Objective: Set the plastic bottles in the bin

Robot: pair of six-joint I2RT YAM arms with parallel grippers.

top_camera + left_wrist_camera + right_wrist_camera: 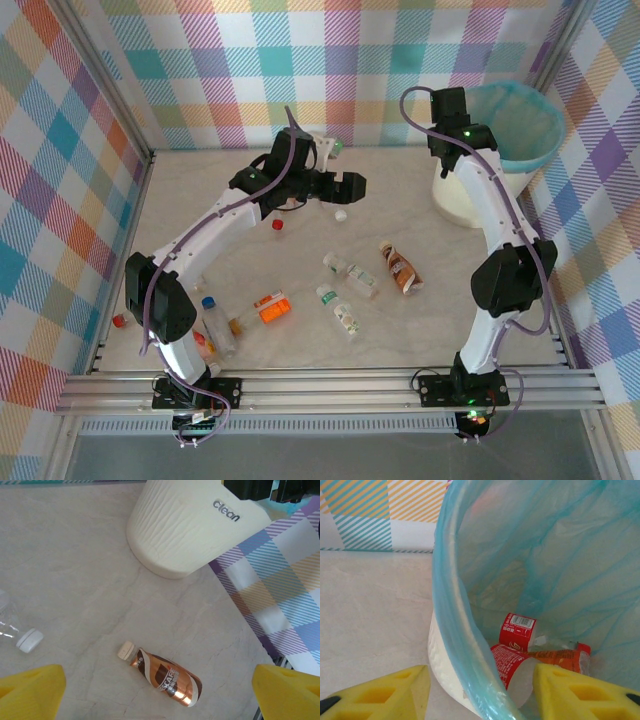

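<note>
The bin [456, 198], cream-white with a light blue liner, stands at the back right. My right gripper [480, 696] hangs open over its near rim [451, 625], one yellow finger outside and one inside, holding nothing. Red-labelled bottles [517, 630] and an orange-labelled one [560, 658] lie at the bottom of the liner. My left gripper [160, 696] is open above the table's middle. A brown-labelled bottle [165, 675] with a white cap lies on the table below and between its fingers, untouched. Several more bottles lie on the table, among them a clear one [352, 276] and an orange one [272, 307].
The bin's ribbed wall [180, 530] rises just beyond the brown bottle. A clear bottle with a white cap [27, 640] lies to the left. Loose caps [341, 214] sit near the left gripper. Plaid walls close off the back and both sides.
</note>
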